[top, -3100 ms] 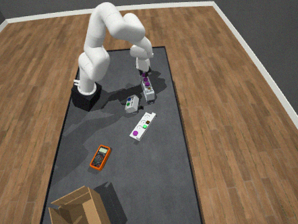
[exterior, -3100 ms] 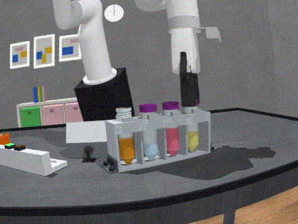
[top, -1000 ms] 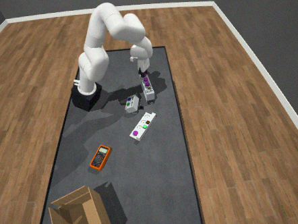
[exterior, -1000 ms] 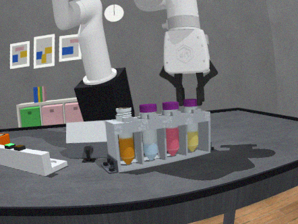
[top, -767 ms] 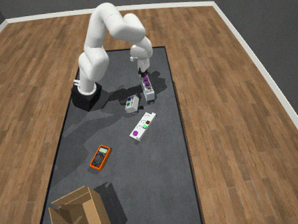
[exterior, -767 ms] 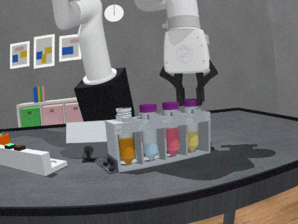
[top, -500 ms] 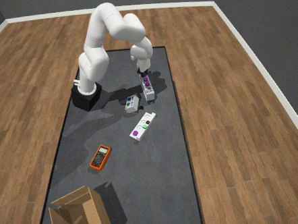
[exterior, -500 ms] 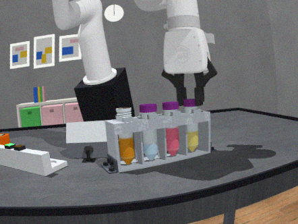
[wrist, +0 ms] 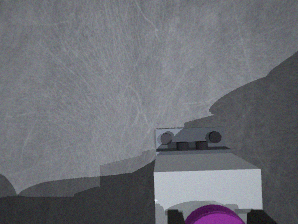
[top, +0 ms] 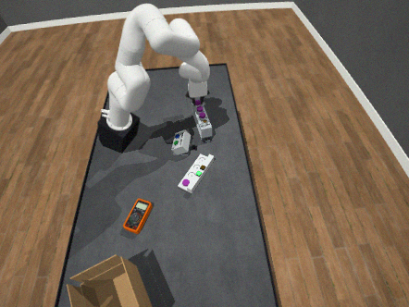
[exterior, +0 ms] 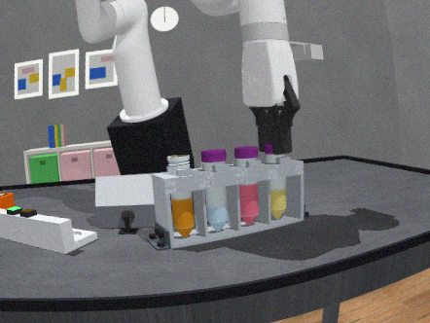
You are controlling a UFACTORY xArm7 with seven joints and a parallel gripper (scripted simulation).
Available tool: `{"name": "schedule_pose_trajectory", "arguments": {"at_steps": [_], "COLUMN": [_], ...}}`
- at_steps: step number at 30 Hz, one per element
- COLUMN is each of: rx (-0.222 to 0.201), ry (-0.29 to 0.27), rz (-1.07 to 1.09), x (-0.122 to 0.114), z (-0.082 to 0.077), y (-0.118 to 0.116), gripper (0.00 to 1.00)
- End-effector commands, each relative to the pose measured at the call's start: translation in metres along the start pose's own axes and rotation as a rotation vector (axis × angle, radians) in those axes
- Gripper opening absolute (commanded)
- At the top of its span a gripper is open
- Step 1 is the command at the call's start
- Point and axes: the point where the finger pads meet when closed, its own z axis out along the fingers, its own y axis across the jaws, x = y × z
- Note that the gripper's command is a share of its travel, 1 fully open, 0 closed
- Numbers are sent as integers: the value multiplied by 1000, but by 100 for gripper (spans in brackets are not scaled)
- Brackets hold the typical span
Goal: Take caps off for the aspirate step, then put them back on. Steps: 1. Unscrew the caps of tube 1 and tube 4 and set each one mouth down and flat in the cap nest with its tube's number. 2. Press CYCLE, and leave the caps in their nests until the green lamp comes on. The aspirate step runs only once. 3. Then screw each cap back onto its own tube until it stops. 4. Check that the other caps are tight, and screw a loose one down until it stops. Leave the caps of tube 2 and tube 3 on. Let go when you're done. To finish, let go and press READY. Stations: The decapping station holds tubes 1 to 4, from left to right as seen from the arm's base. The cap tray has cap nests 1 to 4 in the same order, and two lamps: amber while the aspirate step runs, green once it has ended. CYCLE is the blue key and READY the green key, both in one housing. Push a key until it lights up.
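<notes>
The decapping station (exterior: pixel 229 204) holds four tubes in a row. The orange tube (exterior: pixel 181 204) at the near end has no cap and shows bare thread. The light blue tube (exterior: pixel 215 195) and the pink tube (exterior: pixel 247 190) carry purple caps. My gripper (exterior: pixel 274 146) stands upright over the yellow tube (exterior: pixel 277 197) at the far end and is shut on its purple cap (wrist: pixel 215 215). The cap is still on the tube. The cap tray (top: pixel 196 172) has one purple cap (top: pixel 185 182) in its end nest. The tray's green lamp (top: pixel 199 173) is lit.
The key housing (top: pixel 180 142) with the blue and green keys stands between the station and my base. An orange multimeter (top: pixel 138 215) and an open cardboard box (top: pixel 108 283) lie further along the mat.
</notes>
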Motion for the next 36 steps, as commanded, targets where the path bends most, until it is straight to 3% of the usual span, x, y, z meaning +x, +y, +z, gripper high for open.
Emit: {"name": "schedule_pose_trajectory", "arguments": {"at_steps": [1,11,22,23,35,36], "rx": [-46,-47,-51,-51,-51,-51], "ry": [-17,-6,-7,-7,-7,-9], "rz": [274,688,742,742,742,659], "x": [2,2,2,2,2,2], "z": [-1,-1,-1,-1,-1,-1], "y": [1,1,1,1,1,1], "gripper": [0,0,0,46,46,46]}}
